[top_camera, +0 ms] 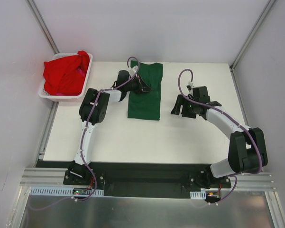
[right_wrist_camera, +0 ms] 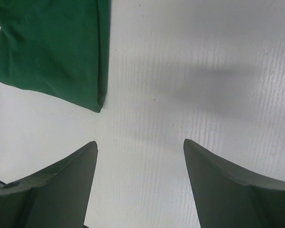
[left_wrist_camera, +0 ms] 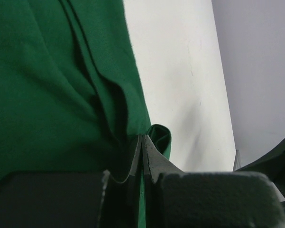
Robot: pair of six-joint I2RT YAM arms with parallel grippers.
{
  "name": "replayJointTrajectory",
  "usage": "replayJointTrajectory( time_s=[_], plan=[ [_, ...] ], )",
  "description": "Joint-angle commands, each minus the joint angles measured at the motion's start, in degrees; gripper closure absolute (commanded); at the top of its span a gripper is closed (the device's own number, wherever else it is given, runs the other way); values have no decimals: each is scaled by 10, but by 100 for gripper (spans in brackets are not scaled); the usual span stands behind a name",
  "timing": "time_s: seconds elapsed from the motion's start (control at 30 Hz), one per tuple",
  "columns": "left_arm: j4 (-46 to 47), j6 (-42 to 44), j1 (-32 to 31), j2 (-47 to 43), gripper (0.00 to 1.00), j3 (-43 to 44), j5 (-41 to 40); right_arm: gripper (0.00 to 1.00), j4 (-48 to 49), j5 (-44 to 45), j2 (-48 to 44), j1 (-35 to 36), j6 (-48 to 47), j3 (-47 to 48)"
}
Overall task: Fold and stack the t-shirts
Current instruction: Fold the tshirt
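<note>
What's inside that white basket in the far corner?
Bright red t-shirt cloth is heaped in the white basket and spills over its far rim. The heap covers anything beneath it, and how many shirts it holds cannot be told.

The green shirt [top_camera: 144, 107] is folded into a long, narrow strip and laid flat on the tabletop [top_camera: 133, 142], its length running from the far edge toward the middle. A fold of its cloth near the middle of its length is pinched between the closed fingers of the left hand [top_camera: 141, 88]. The red shirt [top_camera: 62, 75] is heaped, crumpled, in the basket [top_camera: 61, 97] at the far left corner, rising above its rim.
</note>
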Motion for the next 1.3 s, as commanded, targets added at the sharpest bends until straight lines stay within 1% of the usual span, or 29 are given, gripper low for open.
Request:
replayJointTrajectory(
  time_s=[0.0, 0.27, 0.33, 0.53, 0.63, 0.67, 0.73, 0.77, 0.9, 1.03, 1.1, 1.2, 1.23, 1.27],
  plan=[
    [-49, 19, 5, 1, 100, 21, -1, 24, 0, -6, -29, -10, -10, -8],
    [-53, -13, 5, -5, 100, -25, -16, 24, -2, -11, -44, -14, -8, -11],
    [-51, -26, 6, -3, 100, -26, -18, 23, -4, -11, -47, -15, -8, -14],
    [-65, -28, 5, 4, 100, -13, -21, 24, -9, -11, -63, -15, -9, -25],
    [-41, -26, 5, 4, 100, -8, -11, 24, -12, -11, -72, -16, -11, -29],
    [-10, -26, 5, 1, 100, -8, 1, 24, -13, -11, -74, -16, -12, -31],
    [18, -28, 5, -5, 100, -4, 12, 24, -18, -11, -82, -17, -12, -33],
    [35, -28, 5, -8, 100, 9, 22, 24, -18, -12, -85, -17, -12, -36],
    [55, -34, 6, -19, 100, 59, 45, 24, -27, -7, -103, -18, -15, -44],
    [93, -66, 7, -48, 100, 74, 56, 23, -37, -1, -124, -19, -19, -53],
    [98, -66, 7, -82, 100, 59, 54, 23, -41, -1, -134, -20, -19, -57],
    [101, -57, 11, -140, 100, 3, 52, 23, -43, -3, -144, -20, -18, -60],
    [108, -54, 14, -156, 100, -41, 50, 23, -43, -4, -147, -20, -17, -63],
    [109, -50, 16, -188, 100, -65, 53, 23, -43, -5, -149, -20, -16, -63]
  ],
)
